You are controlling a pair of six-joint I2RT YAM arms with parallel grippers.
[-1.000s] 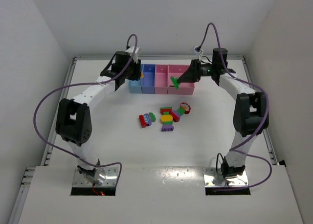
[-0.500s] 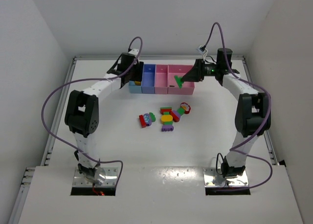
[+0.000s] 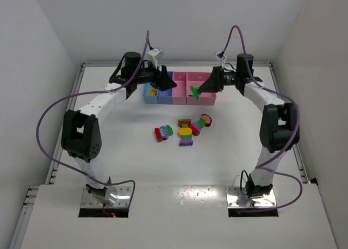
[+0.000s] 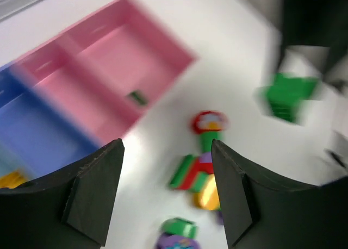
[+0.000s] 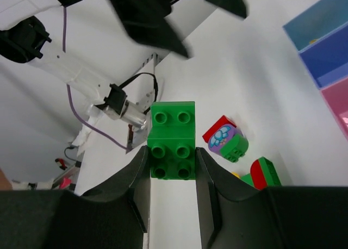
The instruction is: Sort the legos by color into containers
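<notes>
Right gripper [image 5: 173, 163] pinches a green lego [image 5: 173, 137] over the wide pink bin [image 3: 209, 99]. Facing it, left gripper [image 4: 166, 192] hangs jaws spread, empty, over the containers [image 3: 179, 99]. Loose legos [image 3: 187, 129] lie nearer the bases. The left wrist view is blurred. A yellow piece [image 3: 154, 90] sits in the light blue bin [image 3: 148, 98], and a dark green bit [image 4: 137, 98] in pink.

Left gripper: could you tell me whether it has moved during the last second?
Yes; the left gripper swung right, from over the light blue plastic bin towards the first pink plastic bin.
</notes>
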